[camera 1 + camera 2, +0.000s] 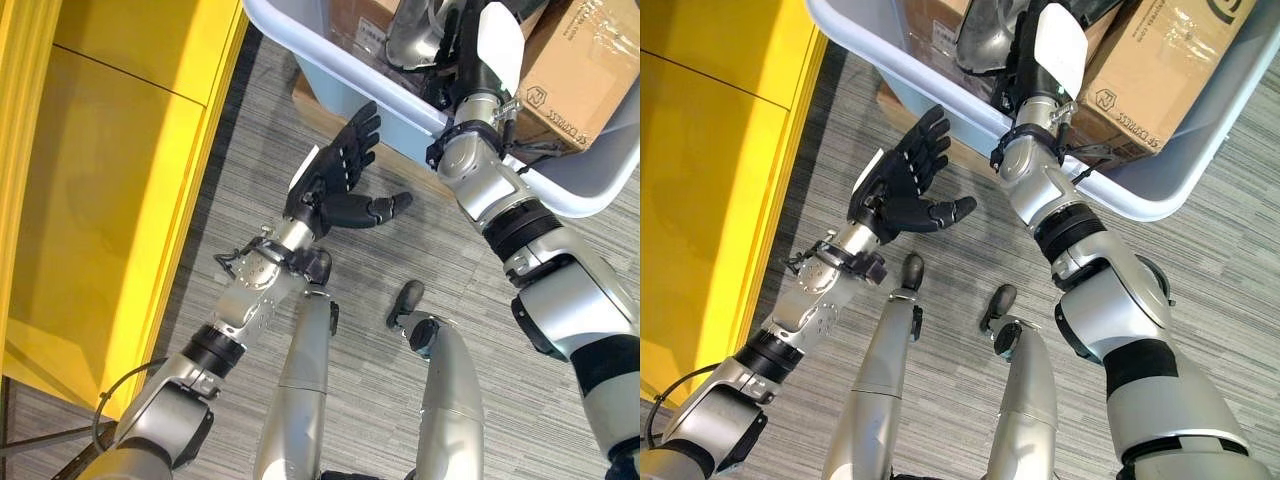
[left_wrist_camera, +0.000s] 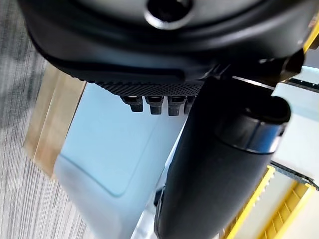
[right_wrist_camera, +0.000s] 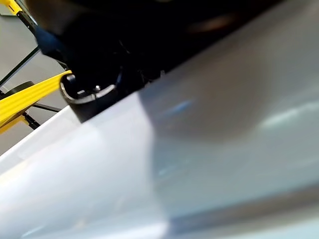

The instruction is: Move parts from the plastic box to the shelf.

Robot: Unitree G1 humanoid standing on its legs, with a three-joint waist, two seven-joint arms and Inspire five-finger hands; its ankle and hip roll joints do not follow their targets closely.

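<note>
**Pick step under way: right hand down in the box, left hand waiting open**

I am at the pick-up stage. My right hand [image 1: 470,45] reaches over the near rim into the pale blue plastic box [image 1: 560,195], down among the contents at the far end of the scene. There it lies against a dark wrapped part [image 1: 415,30], with cardboard cartons [image 1: 580,70] packed beside it to the right. Its fingers are buried in the box, so I cannot tell whether they have closed on anything.

My left hand [image 1: 340,170] hangs over the grey carpet [image 1: 230,190] just left of the box, palm facing inward, fingers straight and spread, thumb out, holding nothing.

The yellow shelf [image 1: 100,200] stands along the left side, well apart from both hands.

In my judgement nothing has been lifted clear yet. The next move calls for taking a firm hold on one part, raising it above the rim without catching the cartons, then turning left toward the shelf.
</note>
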